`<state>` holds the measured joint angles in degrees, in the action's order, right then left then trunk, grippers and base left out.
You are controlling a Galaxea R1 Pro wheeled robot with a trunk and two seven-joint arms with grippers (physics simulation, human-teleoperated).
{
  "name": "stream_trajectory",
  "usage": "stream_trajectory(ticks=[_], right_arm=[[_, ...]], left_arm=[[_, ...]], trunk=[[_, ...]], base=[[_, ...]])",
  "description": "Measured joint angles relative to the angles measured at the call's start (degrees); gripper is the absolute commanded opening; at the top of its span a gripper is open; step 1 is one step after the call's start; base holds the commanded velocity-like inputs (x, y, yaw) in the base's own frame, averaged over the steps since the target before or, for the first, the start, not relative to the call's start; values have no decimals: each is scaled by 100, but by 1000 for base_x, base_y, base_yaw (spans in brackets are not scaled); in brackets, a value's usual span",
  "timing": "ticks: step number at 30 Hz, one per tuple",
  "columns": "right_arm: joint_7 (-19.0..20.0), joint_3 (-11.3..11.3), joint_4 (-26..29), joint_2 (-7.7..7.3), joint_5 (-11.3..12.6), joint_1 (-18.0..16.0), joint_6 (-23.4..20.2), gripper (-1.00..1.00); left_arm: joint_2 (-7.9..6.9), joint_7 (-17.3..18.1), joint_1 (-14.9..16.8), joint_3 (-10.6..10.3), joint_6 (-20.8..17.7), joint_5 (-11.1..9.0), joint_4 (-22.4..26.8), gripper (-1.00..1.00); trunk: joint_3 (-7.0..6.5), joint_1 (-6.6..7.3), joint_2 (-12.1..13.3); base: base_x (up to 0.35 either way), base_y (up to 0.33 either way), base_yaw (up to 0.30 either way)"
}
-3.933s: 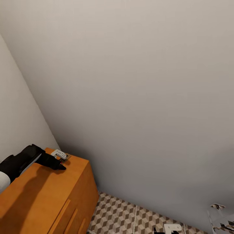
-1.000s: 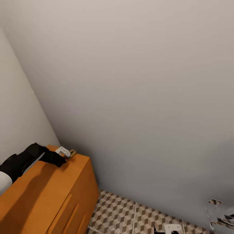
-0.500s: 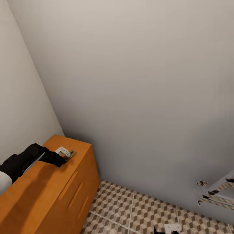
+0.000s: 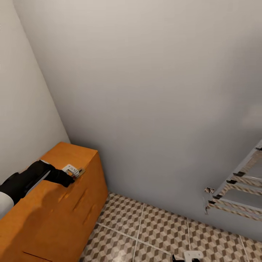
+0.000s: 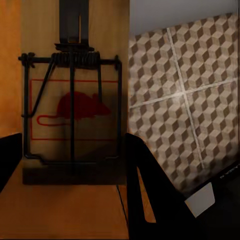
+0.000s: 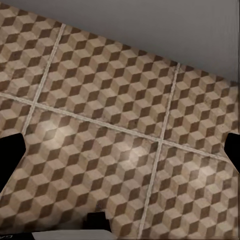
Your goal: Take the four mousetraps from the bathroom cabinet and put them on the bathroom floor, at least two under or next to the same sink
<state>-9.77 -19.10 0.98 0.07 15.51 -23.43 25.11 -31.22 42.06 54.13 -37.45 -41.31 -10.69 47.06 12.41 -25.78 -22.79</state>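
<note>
A robot's left gripper [image 4: 74, 174] reaches over the front edge of the orange-brown cabinet [image 4: 43, 214] in a tiled bathroom, a mousetrap [image 4: 79, 171] between its dark fingers [image 5: 150, 200]. From the left wrist camera, the mousetrap [image 5: 74, 107] fills the space between the two fingers: a tan wooden board printed with a red mouse outline and strung with a dark wire spring and bar. One side of the board lies over the cabinet top, the other juts past the edge with the bathroom floor [image 5: 185, 95] far below. The fingers stand on either side of the board, close against it, though whether they press it cannot be told for certain.

The right gripper [image 6: 120, 150] hangs above the bathroom floor [image 6: 120, 115], its two dark fingertips [image 6: 10, 155] at opposite edges of the right wrist camera's frame, wide apart, with nothing between them but cube-patterned tile and pale grout. From the head camera, the cabinet stands in the corner where two grey walls [image 4: 153, 91] meet, and a mirrored rack [image 4: 236, 189] hangs on the wall to the robot's right.
</note>
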Motion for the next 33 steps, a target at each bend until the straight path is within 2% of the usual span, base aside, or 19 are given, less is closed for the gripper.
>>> stream_trajectory(ticks=[33], right_arm=[[-9,0,0,-1,-1,0,0,100]], left_arm=[[17,-9,-2,-112,9,0,-29,-100]], trunk=[[0,0,0]], base=[[-238,-229,0]])
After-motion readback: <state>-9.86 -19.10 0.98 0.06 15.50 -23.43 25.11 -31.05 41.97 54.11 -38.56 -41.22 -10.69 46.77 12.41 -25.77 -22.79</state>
